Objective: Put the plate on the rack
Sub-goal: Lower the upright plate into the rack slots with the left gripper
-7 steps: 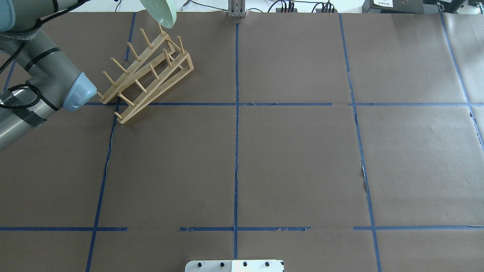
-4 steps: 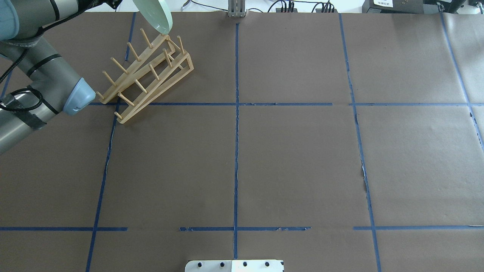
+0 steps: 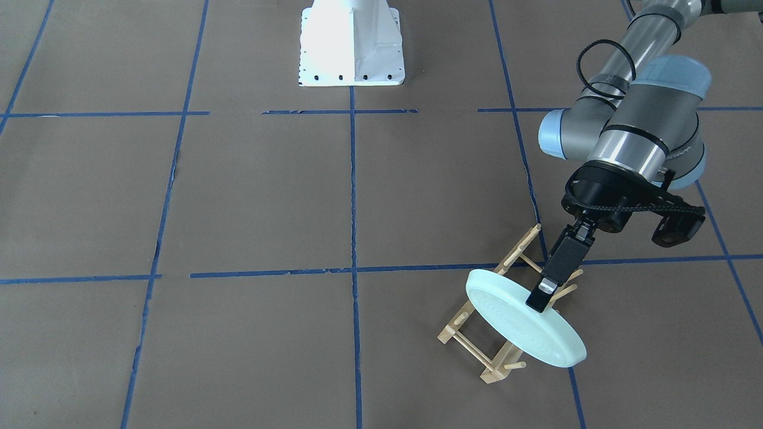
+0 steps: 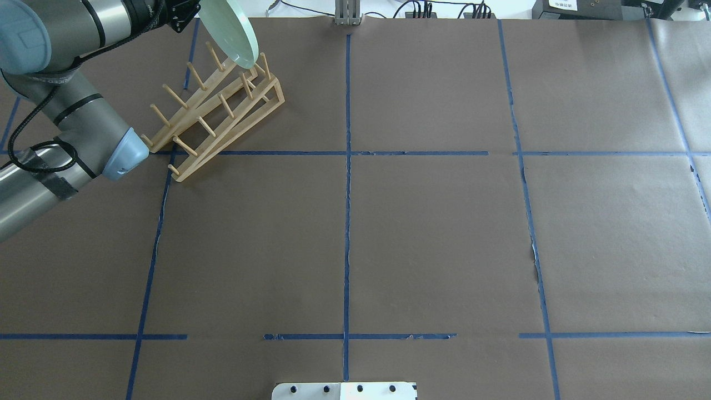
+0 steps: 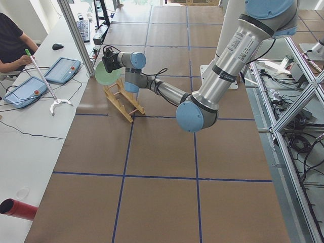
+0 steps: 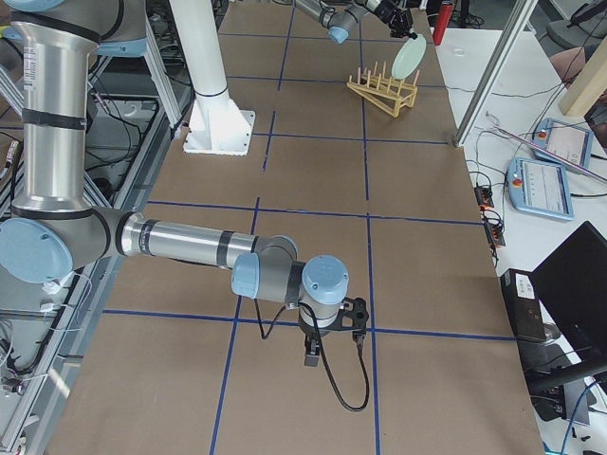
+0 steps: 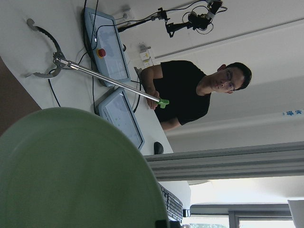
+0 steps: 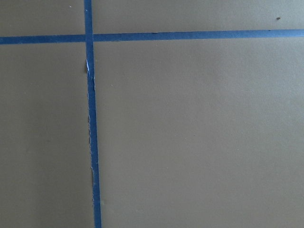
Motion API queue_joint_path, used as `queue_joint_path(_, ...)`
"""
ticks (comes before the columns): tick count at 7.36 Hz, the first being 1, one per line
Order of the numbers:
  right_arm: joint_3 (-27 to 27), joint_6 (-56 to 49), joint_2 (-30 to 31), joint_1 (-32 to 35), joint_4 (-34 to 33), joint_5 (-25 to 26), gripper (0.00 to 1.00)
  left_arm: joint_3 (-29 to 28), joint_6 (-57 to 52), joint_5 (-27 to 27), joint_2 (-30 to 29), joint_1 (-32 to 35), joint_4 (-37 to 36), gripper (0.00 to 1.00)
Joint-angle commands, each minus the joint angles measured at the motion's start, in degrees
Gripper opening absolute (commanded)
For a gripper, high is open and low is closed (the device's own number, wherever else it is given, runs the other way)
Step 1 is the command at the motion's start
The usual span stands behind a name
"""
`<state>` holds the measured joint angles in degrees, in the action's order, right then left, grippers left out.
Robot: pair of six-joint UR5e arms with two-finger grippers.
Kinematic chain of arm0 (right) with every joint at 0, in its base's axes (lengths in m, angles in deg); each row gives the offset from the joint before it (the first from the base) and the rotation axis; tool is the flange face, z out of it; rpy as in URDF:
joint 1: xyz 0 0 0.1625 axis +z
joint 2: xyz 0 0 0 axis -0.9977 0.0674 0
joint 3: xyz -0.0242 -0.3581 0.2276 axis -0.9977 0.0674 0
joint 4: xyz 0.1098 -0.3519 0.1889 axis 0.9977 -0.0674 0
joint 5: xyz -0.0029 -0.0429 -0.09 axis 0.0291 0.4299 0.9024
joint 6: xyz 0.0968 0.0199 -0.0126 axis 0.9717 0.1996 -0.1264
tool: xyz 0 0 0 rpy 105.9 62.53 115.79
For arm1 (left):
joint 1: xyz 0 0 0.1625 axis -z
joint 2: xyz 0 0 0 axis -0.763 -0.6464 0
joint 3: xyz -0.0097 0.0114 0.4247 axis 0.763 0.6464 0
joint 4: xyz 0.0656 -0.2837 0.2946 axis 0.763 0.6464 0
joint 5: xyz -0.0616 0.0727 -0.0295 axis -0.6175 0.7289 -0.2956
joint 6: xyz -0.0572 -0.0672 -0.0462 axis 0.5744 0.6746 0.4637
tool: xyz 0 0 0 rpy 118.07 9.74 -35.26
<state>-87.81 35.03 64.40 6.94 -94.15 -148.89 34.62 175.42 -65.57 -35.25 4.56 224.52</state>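
Plate: the pale green plate hangs tilted on edge over the far end of the rack. I cannot tell whether its lower rim touches the last pegs.
Why tilted: probably so the thin rim can slide between two pairs of pegs instead of landing flat on top.
Left claw: the left claw pinches the plate's upper rim, one finger lying on the ringed face. Holding it at the top likely leaves the lower edge free to enter a slot.
Rack: the rack stands aslant at the far left of the surface. The plate's face is turned across the rack's rails, which seems matched to that slant.
Right claw: the right claw hovers low over the near part of the surface, well apart from the rack. I cannot tell whether it is spread or pressed together. It looks parked out of the way.
Change: a second ago the plate's edge sat higher, clear beyond the far pegs. It now overlaps them, and the left wrist has come into the overhead view.
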Motion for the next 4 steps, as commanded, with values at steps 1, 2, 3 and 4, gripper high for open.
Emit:
queue_joint_path(1, 0.1, 0.0, 0.0, 0.0, 0.0, 0.0, 1.00, -0.9, -0.9, 0.0, 0.0, -0.9, 0.0, 0.00)
queue_joint_path(2, 0.1, 0.0, 0.0, 0.0, 0.0, 0.0, 1.00, -1.7, -0.9, 0.0, 0.0, -1.4, 0.1, 0.00)
queue_joint_path(3, 0.1, 0.0, 0.0, 0.0, 0.0, 0.0, 1.00, -2.5, -1.2, 0.1, 0.0, -2.1, 0.2, 0.00)
queue_joint_path(4, 0.0, 0.0, 0.0, 0.0, 0.0, 0.0, 1.00, -3.0, -2.0, 0.1, 0.0, -2.5, 0.2, 0.00)
